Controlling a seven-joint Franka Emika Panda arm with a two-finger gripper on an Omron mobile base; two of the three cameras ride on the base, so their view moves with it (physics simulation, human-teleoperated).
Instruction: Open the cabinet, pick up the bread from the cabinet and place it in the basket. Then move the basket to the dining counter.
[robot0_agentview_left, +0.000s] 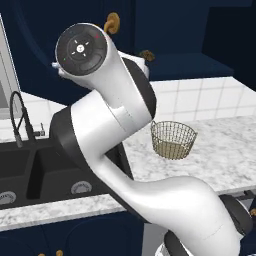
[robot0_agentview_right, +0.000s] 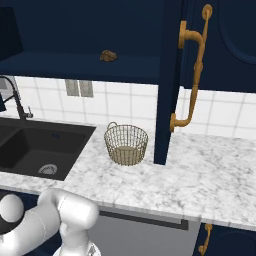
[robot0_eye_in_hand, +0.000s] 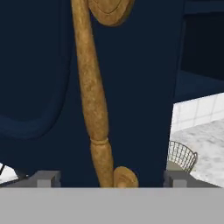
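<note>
No writing or brand marks anywhere that I can make out, just plain surfaces.

Hand view first: the gripper (robot0_eye_in_hand: 107, 178) is right up against a navy cabinet door (robot0_eye_in_hand: 131, 87), and the long brass handle (robot0_eye_in_hand: 94, 96) runs down between the two finger tips (robot0_eye_in_hand: 46, 178). The tips sit far apart at either side of the bottom, with clear space between each one and the handle, so the jaws are standing wide and not clamped on anything.

The cabinet (robot0_agentview_right: 90, 30) has two doors swung out; from the right base view you see the right door (robot0_agentview_right: 167, 80) edge-on, with its brass handle (robot0_agentview_right: 192, 65) facing right. Inside, on the dark shelf, the bread (robot0_agentview_right: 108, 56) sits as a small brown lump, well off to the left of the open right door and up above the counter. In the left base view it peeks out just past the arm's (robot0_agentview_left: 110, 100) upper joint.

The basket (robot0_agentview_right: 126, 144) is a round gold wire thing on the marble counter (robot0_agentview_right: 210, 170), just left of the open right door's bottom edge and right of the black sink (robot0_agentview_right: 40, 145). Looks like nothing is in it. The sink has a black faucet (robot0_agentview_left: 20, 117) at its far side.
</note>
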